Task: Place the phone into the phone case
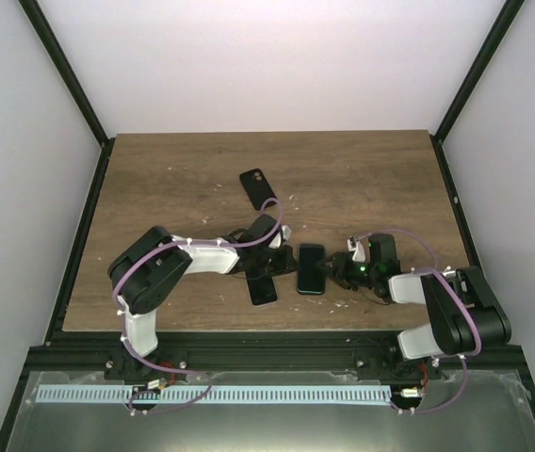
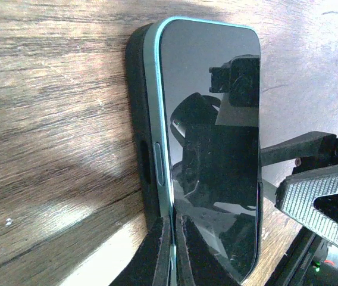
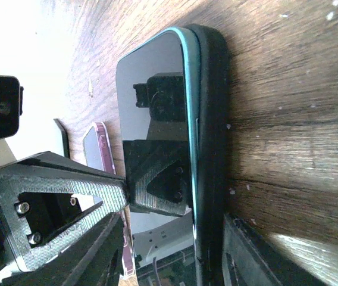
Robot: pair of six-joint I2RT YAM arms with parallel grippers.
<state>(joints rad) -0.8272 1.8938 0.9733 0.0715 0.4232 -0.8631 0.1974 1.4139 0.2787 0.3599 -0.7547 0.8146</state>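
Remote session: my left claw [image 2: 173, 229], fingers pressed together, bears on the phone [image 2: 210, 149] along its long edge at 9 o'clock. My right claw [image 3: 184, 211] straddles phone and case [image 2: 138, 119] from 3 o'clock, jaws apart; I cannot tell whether it squeezes. The phone lies screen-up in the case at the table's [image 1: 173, 179] 6 o'clock, its teal rim [image 2: 157, 119] standing proud. I judge seating unfinished: next, press that rim down evenly without sliding the case.

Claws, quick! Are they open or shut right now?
Left claw: shut, tips at the edge of the phone.
Right claw: open, one finger either side of the phone and case.
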